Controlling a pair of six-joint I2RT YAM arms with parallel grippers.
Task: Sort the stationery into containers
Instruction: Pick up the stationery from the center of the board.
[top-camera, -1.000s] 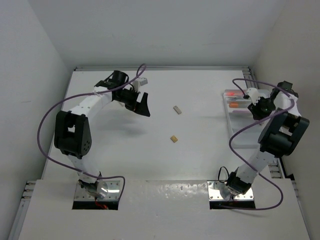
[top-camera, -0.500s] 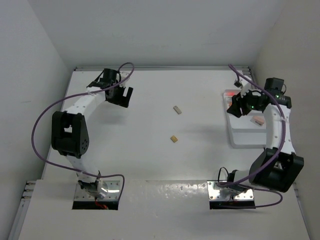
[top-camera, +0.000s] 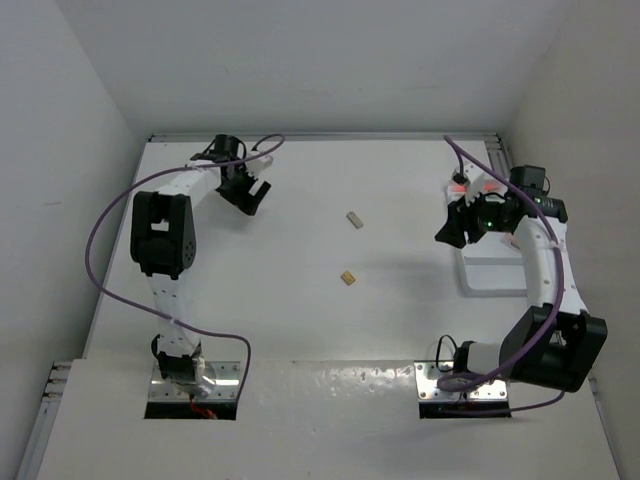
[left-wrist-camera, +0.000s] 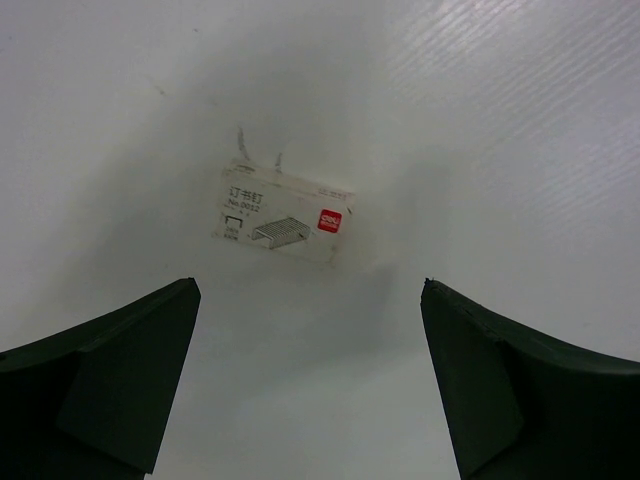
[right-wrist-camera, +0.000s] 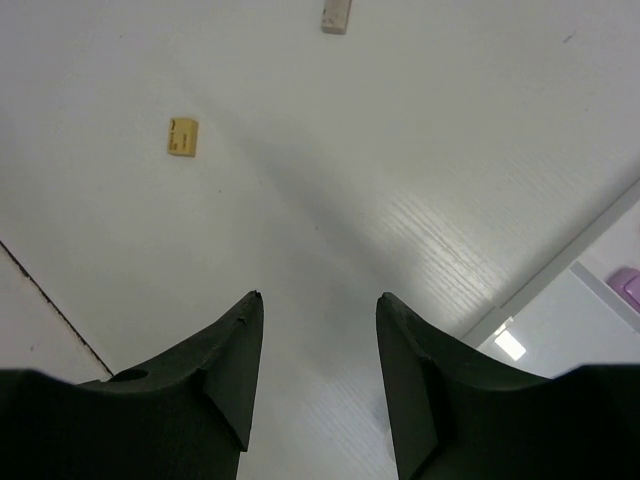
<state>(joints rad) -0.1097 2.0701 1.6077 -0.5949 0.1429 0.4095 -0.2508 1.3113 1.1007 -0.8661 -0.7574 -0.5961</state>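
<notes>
The left hand (top-camera: 245, 190) sits at the far left of the desk (top-camera: 300, 320) with its two dark fingers (left-wrist-camera: 110, 370) spread wide apart and nothing between them. In the left wrist view, a small white box (left-wrist-camera: 285, 213) with a printed label and a red mark lies flat on the desk just ahead of the open gap, touching neither finger and turned slightly askew. The right hand (top-camera: 452, 228) is on the right side of the desk, just beside the left edge of the white tray (top-camera: 490, 275). Its fingers (right-wrist-camera: 205, 385) are also parted, more narrowly, and they hold nothing, with only bare desk showing between them. In the right wrist view the tray's rim (right-wrist-camera: 560, 320) runs across the lower right corner, and a bit of a pink block (right-wrist-camera: 628, 288) shows inside it at the frame's edge. Further out, toward the middle of the desk, a tan block (top-camera: 347, 278) lies alone. A grey-white block (top-camera: 354, 220) rests beyond it, a little farther back. The two are apart from each other and well apart from both hands and from the tray.
</notes>
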